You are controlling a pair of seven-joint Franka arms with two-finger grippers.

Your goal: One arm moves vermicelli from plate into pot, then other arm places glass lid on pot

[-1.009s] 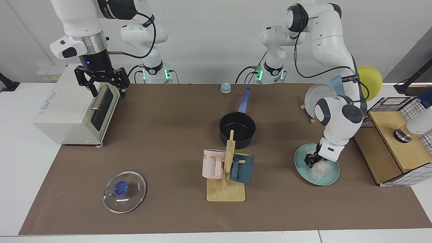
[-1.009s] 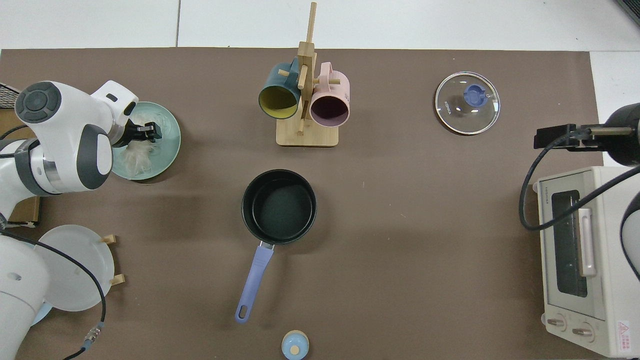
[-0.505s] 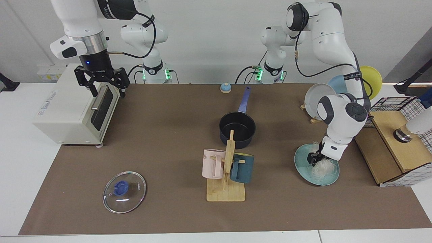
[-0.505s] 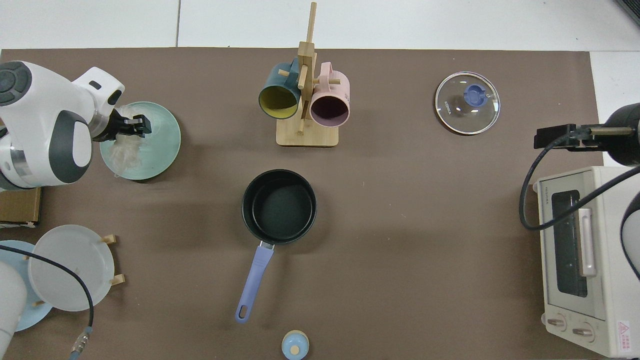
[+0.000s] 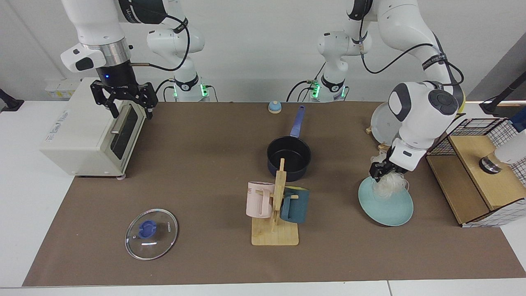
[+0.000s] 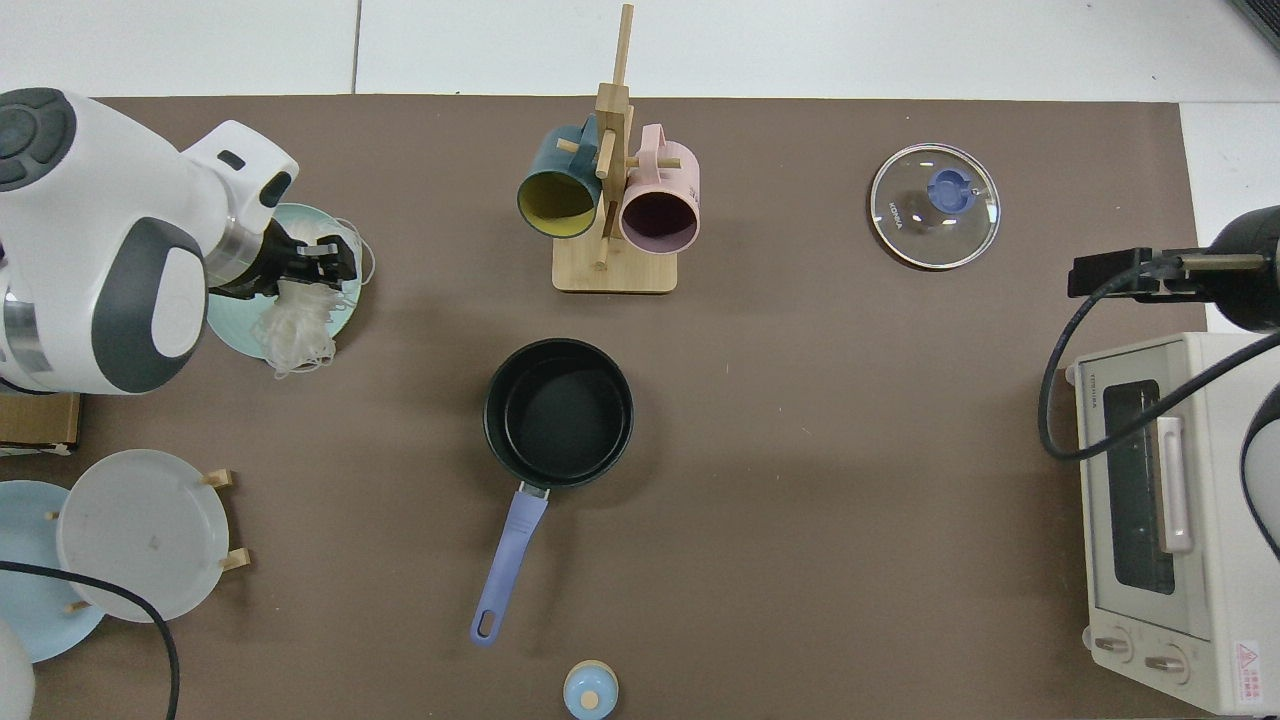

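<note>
The left gripper (image 5: 379,170), jaws pinching the white tangle of vermicelli (image 5: 388,186), has lifted it clear of the round teal plate (image 5: 386,205); the carry to the navy pot (image 5: 289,158) comes next. The right gripper (image 5: 124,102) waits, jaws spread.

A white table (image 5: 24,197) covered by a brown mat (image 5: 197,172) carried a navy pot (image 5: 289,158), teal plate (image 5: 390,207), glass lid (image 5: 151,233), wooden mug rack (image 5: 274,234), toaster oven (image 5: 88,131) and small blue knob (image 5: 274,107).

Small dark lettering on the glass lid (image 6: 934,206) and the toaster oven (image 5: 88,127), too small to read.
</note>
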